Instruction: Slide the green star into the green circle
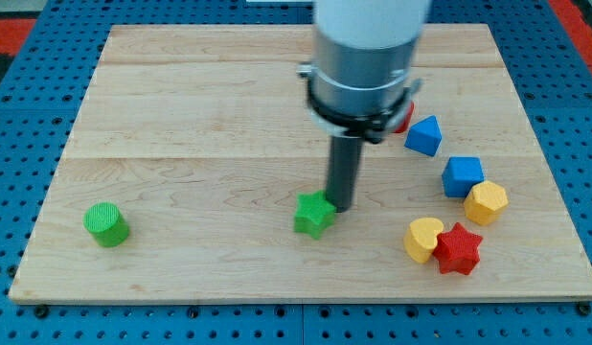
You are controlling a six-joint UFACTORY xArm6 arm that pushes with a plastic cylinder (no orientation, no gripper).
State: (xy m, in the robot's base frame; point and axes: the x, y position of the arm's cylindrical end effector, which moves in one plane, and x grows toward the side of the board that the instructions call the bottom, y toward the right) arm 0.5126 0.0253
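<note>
Wooden board, contents:
- green star, near centre, lower half
- my tip, bare rod holding nothing, touching the star at its 2 o'clock
- green circle, at the star's 9 o'clock, well apart
- red star touching yellow heart, at 4 o'clock
- yellow hexagon, blue cube, at 3 o'clock
- blue block, at 2 o'clock; red block beside it, mostly hidden

Path: bare board between green star and green circle | Obstacles: other blocks clustered at view's right
</note>
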